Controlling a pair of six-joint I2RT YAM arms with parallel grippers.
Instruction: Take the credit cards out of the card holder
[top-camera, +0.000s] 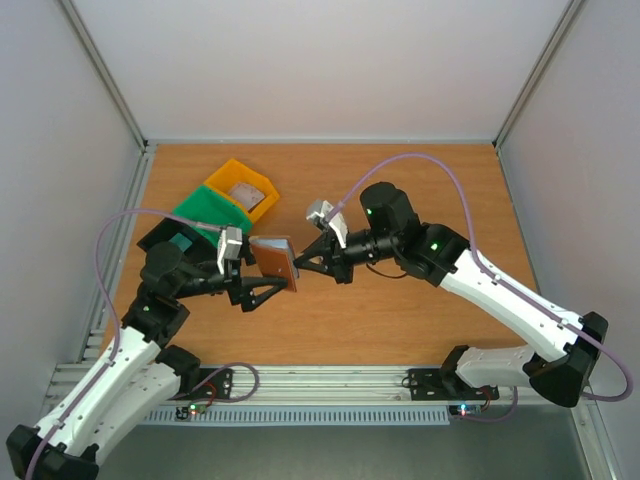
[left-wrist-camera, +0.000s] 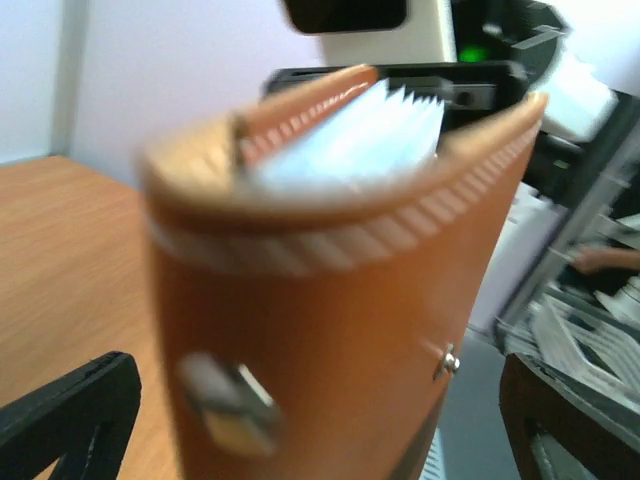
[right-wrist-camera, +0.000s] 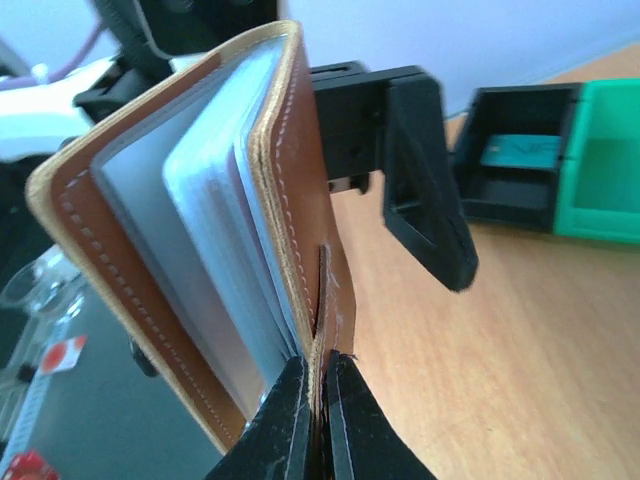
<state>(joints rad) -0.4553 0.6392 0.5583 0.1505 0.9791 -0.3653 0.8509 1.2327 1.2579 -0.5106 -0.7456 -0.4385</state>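
- The right gripper (top-camera: 300, 262) is clamped right down. Its fingertips (right-wrist-camera: 285, 425) press together with only a thin brown leather edge of the card holder (top-camera: 273, 260) pinched between them.
- The card holder is up off the table (top-camera: 400, 320), in the air between the two grippers.
- It stands partly open. Pale grey-blue sleeves fan out between the brown covers, reaching away from the right fingertips.
- The left gripper (top-camera: 265, 278) is spread wide, its black fingers (left-wrist-camera: 70, 410) standing out on either side of the card holder.
- There is a clear gap between the brown cover and one left finger. At the other finger I cannot tell whether they touch.
- The brown outside faces the left wrist, and a metal snap (left-wrist-camera: 232, 405) shows low on it, between the spread fingers.
- Beyond the left gripper, on the side away from the right one, a black bin (right-wrist-camera: 500, 210) sits on the table with a teal card (right-wrist-camera: 518, 150) inside.
- A green bin (right-wrist-camera: 605, 160) sits just beside the black one, and a yellow bin (top-camera: 243, 188) is farther out again.
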